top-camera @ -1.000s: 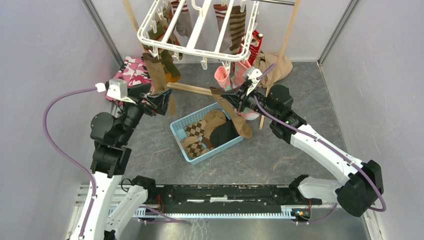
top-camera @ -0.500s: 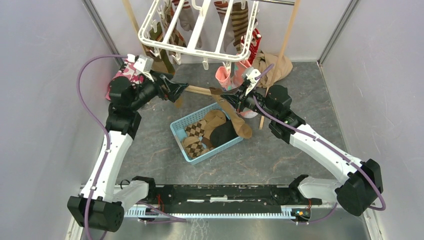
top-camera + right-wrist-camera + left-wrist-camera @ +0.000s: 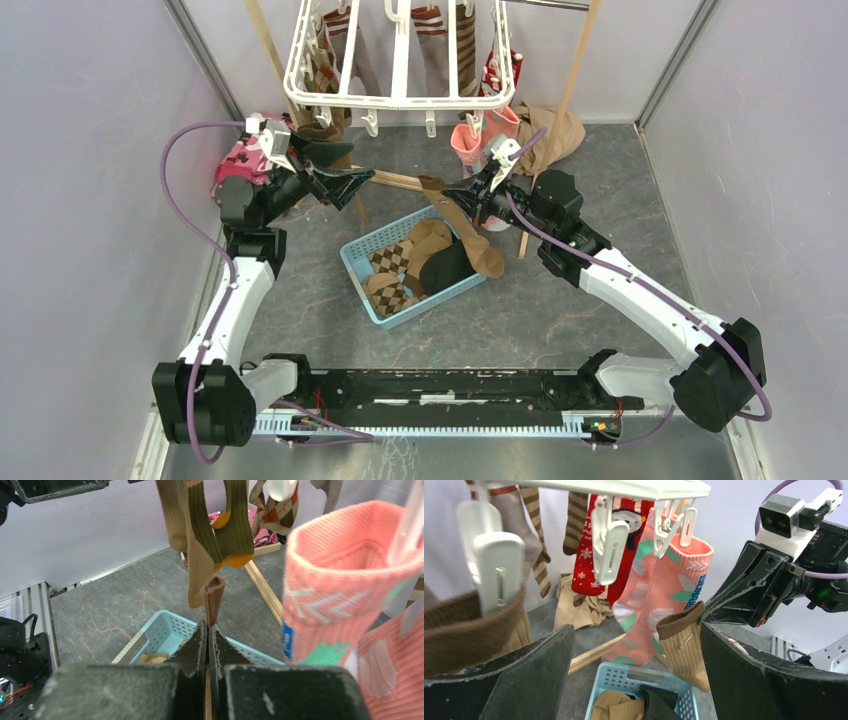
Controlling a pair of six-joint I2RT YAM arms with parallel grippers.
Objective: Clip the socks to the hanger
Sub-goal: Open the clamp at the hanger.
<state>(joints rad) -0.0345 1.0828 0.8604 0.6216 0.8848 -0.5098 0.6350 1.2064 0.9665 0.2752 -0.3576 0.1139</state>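
Note:
The white hanger (image 3: 400, 60) hangs at the top centre with several socks clipped under it. My right gripper (image 3: 452, 196) is shut on the brown cuff of a tan sock (image 3: 478, 245) that dangles over the basket. In the right wrist view the shut gripper (image 3: 207, 627) pinches the cuff (image 3: 214, 595). My left gripper (image 3: 355, 185) is open and empty, below the hanger's left side, facing the held sock. In the left wrist view the open gripper (image 3: 636, 630) frames that tan sock (image 3: 684, 645), with a pink sock (image 3: 659, 595), a red sock (image 3: 596, 555) and white clips (image 3: 609, 545) above.
A blue basket (image 3: 360, 262) holds argyle, tan and dark socks. Wooden stand poles (image 3: 570, 90) and a floor bar (image 3: 400, 181) lie around it. A pink camouflage cloth (image 3: 235, 165) lies far left, a beige garment (image 3: 555, 130) far right. Grey walls close both sides.
My left arm has dropped a little and swung from the brown sock at the hanger's left corner towards the centre, jaws open. The hanger has swung back and levelled. The right gripper holds still.

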